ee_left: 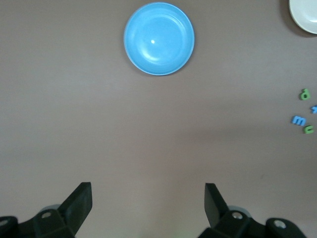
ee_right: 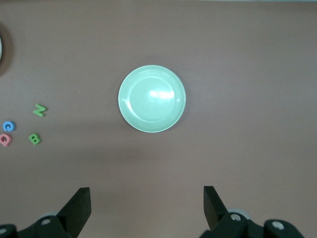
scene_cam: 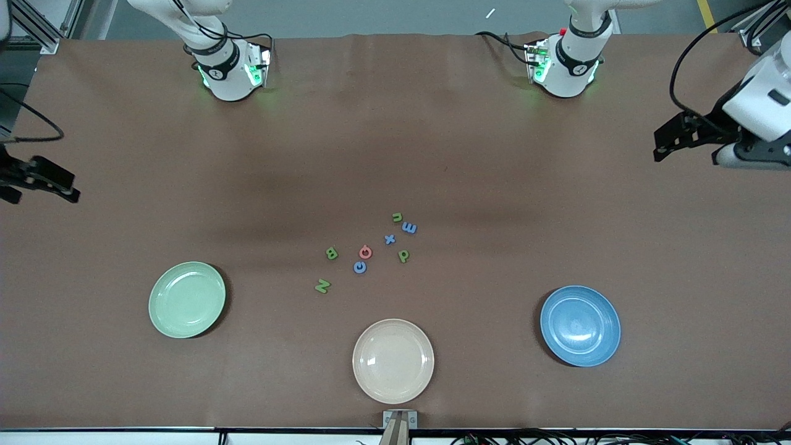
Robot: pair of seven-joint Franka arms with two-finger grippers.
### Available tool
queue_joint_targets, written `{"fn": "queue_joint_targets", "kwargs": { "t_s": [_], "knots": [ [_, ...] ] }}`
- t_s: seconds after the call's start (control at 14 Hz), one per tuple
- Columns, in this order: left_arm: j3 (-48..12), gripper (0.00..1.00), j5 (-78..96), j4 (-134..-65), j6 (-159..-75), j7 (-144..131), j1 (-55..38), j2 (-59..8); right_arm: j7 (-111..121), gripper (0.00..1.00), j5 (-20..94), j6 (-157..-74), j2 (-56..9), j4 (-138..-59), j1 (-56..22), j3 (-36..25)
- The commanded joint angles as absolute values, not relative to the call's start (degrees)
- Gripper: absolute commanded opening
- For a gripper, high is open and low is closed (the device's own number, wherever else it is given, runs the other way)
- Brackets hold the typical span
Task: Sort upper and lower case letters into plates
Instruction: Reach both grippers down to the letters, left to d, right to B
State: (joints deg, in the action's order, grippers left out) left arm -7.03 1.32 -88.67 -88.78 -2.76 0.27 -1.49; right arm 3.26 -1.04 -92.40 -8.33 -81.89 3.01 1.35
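Observation:
Several small letters lie in a loose cluster mid-table: green u (scene_cam: 397, 217), blue m (scene_cam: 409, 227), blue x (scene_cam: 390, 239), green d (scene_cam: 403, 255), red Q (scene_cam: 365, 251), green B (scene_cam: 332, 253), blue c (scene_cam: 359, 267), green N (scene_cam: 322, 285). The pale green plate (scene_cam: 186, 300) (ee_right: 152, 98) sits toward the right arm's end and the blue plate (scene_cam: 579, 325) (ee_left: 159, 38) toward the left arm's end. Both hold nothing. My left gripper (scene_cam: 680, 139) (ee_left: 148, 198) hangs open over bare table at its own end. My right gripper (scene_cam: 37, 185) (ee_right: 147, 201) hangs open over bare table at its end.
A cream-beige plate (scene_cam: 393, 361) with nothing on it lies between the two task plates, nearer the front camera than the letters. Brown tabletop (scene_cam: 395, 123) stretches from the letters to the arm bases. A small fixture (scene_cam: 400, 420) sits at the table's front edge.

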Motion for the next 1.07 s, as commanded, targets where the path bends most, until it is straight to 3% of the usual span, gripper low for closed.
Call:
{"fn": "queue_joint_targets", "kwargs": {
  "t_s": [0.0,0.5,1.0],
  "knots": [
    [-7.6,1.00,3.0,-86.0,-92.1,-5.4,-0.3,-9.7,3.6,1.00,-0.4,-93.1,-12.0,-81.5,0.6,1.3],
    [-8.2,1.00,0.3,-93.4,-107.2,-16.8,-9.1,-16.5,-2.6,1.00,-0.4,-95.3,-21.0,-82.1,-8.0,1.3],
    [-8.2,0.97,-4.7,-92.9,-120.4,-36.4,-23.4,-29.2,-7.6,1.00,-0.4,-102.9,-31.0,-83.0,-17.5,1.3]
  ]
}}
